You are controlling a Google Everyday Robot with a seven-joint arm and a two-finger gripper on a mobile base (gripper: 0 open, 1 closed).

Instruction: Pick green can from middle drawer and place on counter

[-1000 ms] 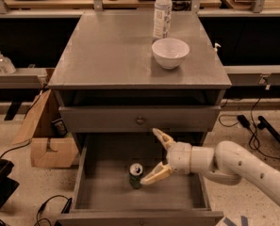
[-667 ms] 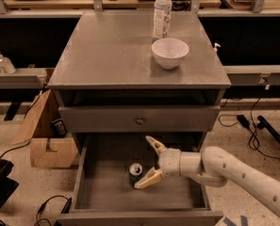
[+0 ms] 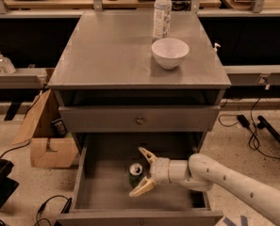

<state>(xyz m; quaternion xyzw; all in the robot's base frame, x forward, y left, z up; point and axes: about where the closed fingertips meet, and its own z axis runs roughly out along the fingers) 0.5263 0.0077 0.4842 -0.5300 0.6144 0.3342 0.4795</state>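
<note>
Flanking green can [image 3: 135,170] — gripper [image 3: 135,172] splayed, mid-floor, middle drawer [image 3: 102,185]

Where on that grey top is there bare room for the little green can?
The counter is bare across its left half and along the front edge before the white bowl. The right rear is crowded: bowl and bottle. The open pincer is in the middle drawer, straddling the green can.

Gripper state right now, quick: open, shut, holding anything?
Gripper: open, inside the middle drawer, fingers either side of the green can, not clamped on it.
</note>
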